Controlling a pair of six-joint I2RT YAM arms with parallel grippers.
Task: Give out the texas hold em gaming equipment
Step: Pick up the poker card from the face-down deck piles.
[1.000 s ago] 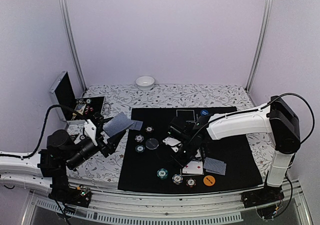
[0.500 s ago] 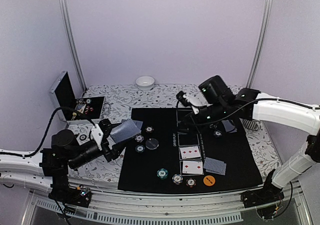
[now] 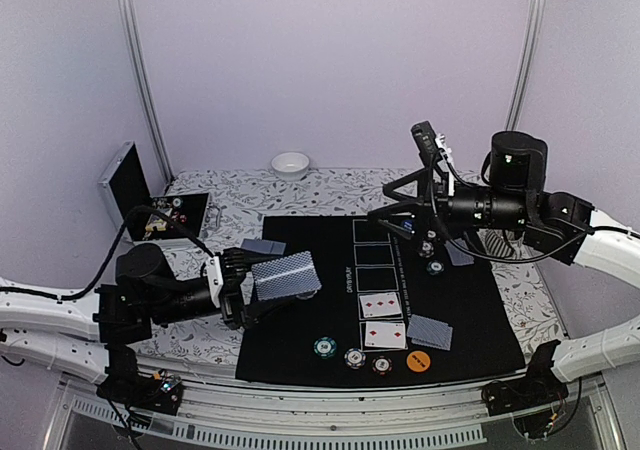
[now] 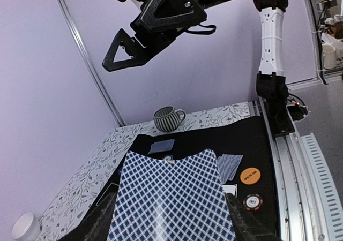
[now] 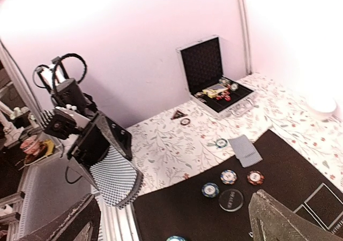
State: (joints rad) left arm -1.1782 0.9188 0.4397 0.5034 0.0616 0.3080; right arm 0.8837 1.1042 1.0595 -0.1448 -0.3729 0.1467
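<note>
Left pincer [image 3: 243, 292]: closed partway on a deck of grey-blue checked-back playing cards [image 3: 286, 275]
Deck: over the left edge of the black mat [image 3: 470, 310], backs up, long axis pointing right
Right pincer [image 3: 410, 185]: wide open, empty, high above the mat

Table [image 3: 330, 185] under a white cloth printed with grey leaves. Directly on that cloth, below the right gripper [image 3: 412, 175] and reaching over to the left gripper [image 3: 245, 285], a black mat [image 3: 470, 310]. Far beyond both grippers, at the back edge, a white bowl [image 3: 290, 164]. Left of and beyond the left gripper, an open silver case [image 3: 128, 182], lid upright. Just beyond the left gripper, at the mat's corner, a small card pile [image 3: 263, 246], face down. Between that pile and the case, a poker chip [image 5: 221, 142] flat on the cloth. Right of the right gripper, beside the mat, a grey striped mug [image 4: 168, 118], upright.
</note>
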